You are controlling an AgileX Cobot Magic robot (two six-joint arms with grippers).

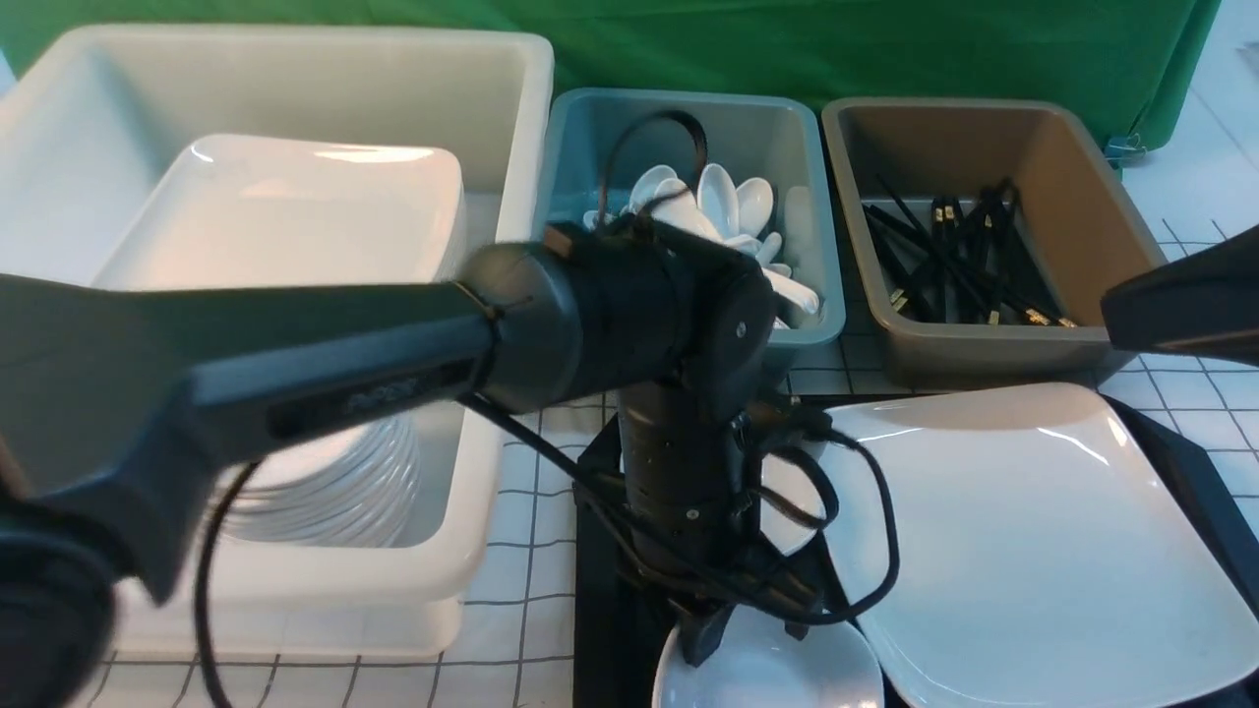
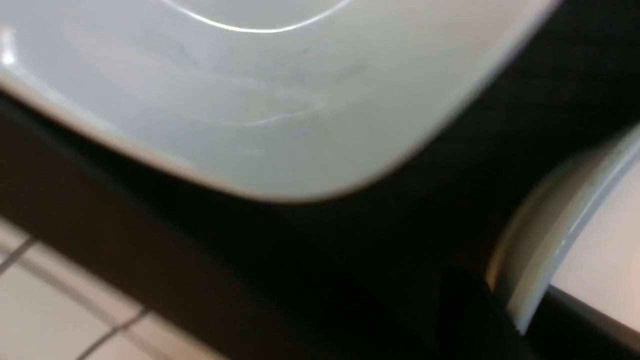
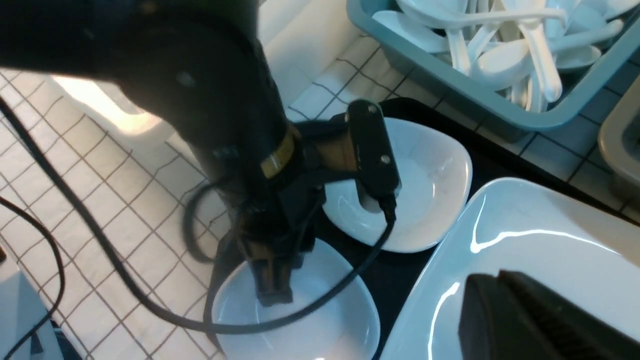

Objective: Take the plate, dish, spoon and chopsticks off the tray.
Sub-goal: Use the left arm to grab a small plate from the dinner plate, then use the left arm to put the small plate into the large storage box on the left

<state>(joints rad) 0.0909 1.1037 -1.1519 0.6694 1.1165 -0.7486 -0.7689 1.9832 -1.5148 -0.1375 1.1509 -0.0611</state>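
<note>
Stretched across and down with the left gripper (image 3: 272, 292), pinched shut on the rim of the near dish (image 3: 325, 320). Sitting at the front left of the tray (image 1: 1205, 497), that dish; just behind it, the far dish (image 3: 430, 190). Taking up the tray's right side, the plate (image 1: 1033, 531), close beside both. Hovering over the plate with the right gripper (image 3: 480, 295), closed, holding nothing. Beyond the tray: white bin (image 1: 472, 551) of stacked plates (image 1: 325, 492), teal bin (image 1: 807, 324) of spoons (image 1: 723, 202), brown bin (image 1: 984, 354) of chopsticks (image 1: 949, 256).
</note>
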